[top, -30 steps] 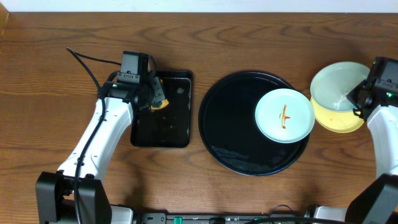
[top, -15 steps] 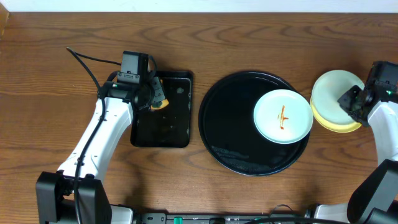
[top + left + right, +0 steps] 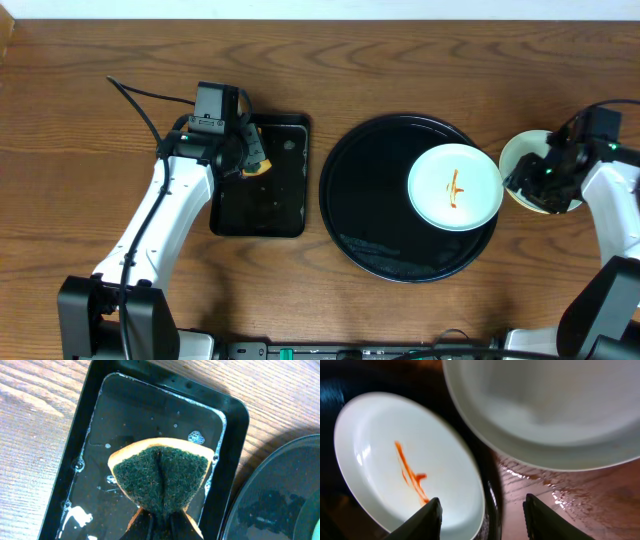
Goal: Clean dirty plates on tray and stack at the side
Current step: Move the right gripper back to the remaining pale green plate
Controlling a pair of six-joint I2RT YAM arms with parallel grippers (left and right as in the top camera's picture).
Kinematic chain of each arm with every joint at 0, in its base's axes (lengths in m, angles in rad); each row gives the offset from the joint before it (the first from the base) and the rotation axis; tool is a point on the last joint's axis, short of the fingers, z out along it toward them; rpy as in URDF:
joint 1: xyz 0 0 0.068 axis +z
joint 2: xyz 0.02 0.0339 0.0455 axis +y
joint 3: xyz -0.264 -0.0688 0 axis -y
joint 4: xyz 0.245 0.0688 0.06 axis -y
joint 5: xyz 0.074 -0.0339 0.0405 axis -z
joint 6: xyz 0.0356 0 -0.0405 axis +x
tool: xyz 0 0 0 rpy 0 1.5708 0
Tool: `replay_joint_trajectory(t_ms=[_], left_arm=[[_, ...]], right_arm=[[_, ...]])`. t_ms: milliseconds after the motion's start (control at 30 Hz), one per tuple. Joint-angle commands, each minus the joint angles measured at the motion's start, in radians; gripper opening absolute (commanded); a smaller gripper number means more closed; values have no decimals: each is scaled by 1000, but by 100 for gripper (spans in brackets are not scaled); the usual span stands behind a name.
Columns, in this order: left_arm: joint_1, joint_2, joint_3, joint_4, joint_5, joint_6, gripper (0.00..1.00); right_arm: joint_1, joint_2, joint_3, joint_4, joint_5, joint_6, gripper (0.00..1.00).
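A pale blue-green plate [image 3: 455, 187] with an orange-red smear lies on the right side of the round black tray [image 3: 370, 215]. It fills the left of the right wrist view as the smeared plate [image 3: 385, 455]. Two more plates [image 3: 522, 155] are stacked on the table right of the tray, a pale one [image 3: 545, 405] on a yellow one. My right gripper [image 3: 530, 180] hovers open over the stack's left edge. Its fingers [image 3: 427, 520] straddle the smeared plate's rim and the tray rim [image 3: 492, 495], holding nothing. My left gripper [image 3: 250, 157] is shut on a sponge [image 3: 160, 477].
The sponge hangs over a small rectangular black tray [image 3: 235, 415] holding soapy water, left of the round tray [image 3: 280, 495]. My left arm's black cable [image 3: 135, 100] loops above the table at the back left. The wood beside the stack is wet [image 3: 555, 495].
My right gripper set the pale plate down on the yellow one, opened and moved left toward the tray. The left arm and sponge have not moved.
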Motion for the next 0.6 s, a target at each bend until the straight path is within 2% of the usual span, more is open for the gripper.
replay_joint_trajectory(t_ms=[0, 100, 233, 400, 567], left_arm=[[3, -5, -11, 0, -11, -5, 8], [3, -5, -11, 0, -11, -5, 8], [3, -5, -11, 0, -11, -4, 8], [3, -5, -11, 0, -11, -5, 8], [3, -5, -11, 0, -11, -5, 8]], right_arm=[[35, 2, -53, 1, -29, -64, 52], [54, 2, -97, 23, -29, -64, 46], [75, 2, -134, 41, -40, -61, 27], [110, 2, -141, 42, -51, -61, 11], [161, 2, -141, 44, -56, -61, 1]])
